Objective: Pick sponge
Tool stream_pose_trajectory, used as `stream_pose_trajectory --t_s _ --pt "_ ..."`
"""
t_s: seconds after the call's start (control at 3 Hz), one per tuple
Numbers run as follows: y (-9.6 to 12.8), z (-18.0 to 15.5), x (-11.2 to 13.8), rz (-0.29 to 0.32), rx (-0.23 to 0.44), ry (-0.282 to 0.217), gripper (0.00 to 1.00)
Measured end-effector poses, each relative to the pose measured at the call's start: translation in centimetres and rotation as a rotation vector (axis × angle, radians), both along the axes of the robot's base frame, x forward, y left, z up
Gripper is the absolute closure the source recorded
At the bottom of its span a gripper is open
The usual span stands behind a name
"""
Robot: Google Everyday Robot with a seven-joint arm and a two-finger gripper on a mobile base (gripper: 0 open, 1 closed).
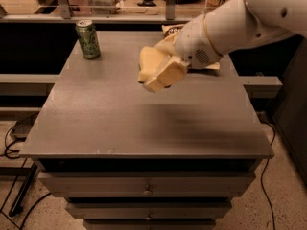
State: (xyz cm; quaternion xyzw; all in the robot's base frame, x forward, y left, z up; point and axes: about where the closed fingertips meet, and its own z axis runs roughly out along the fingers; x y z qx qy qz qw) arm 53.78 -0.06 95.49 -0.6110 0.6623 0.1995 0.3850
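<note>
— While hanging over the grey table (110,123), posed how?

— Stretched in from the upper right as one thick white arm (235,23), with the wrist sloping down and to the left. Ended in the gripper (157,78), above the rear middle of the tabletop and clear of it.

— Clamped on anything?

— Closed on the sponge (149,61). Pinched it between the yellowish blocky fingers (169,73), tilted, raised off the surface and touching nothing else.

— And counted what, going round?

— Counted one sponge, in the grip. Counted one green can (88,39), upright near the rear left corner, well apart from the gripper. Counted one chip bag (169,31) at the rear of the table, mostly hidden behind the wrist. Counted one arm and one gripper. Saw drawer fronts (144,190) stacked under the tabletop, but could not tell how many for sure, being cut off at the bottom edge.
</note>
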Motion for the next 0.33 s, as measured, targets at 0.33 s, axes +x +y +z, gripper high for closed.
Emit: stream_pose_trajectory --t_s 0.33 --pt "-0.68 3.64 -0.58 0.033 -0.001 -0.032 1.00"
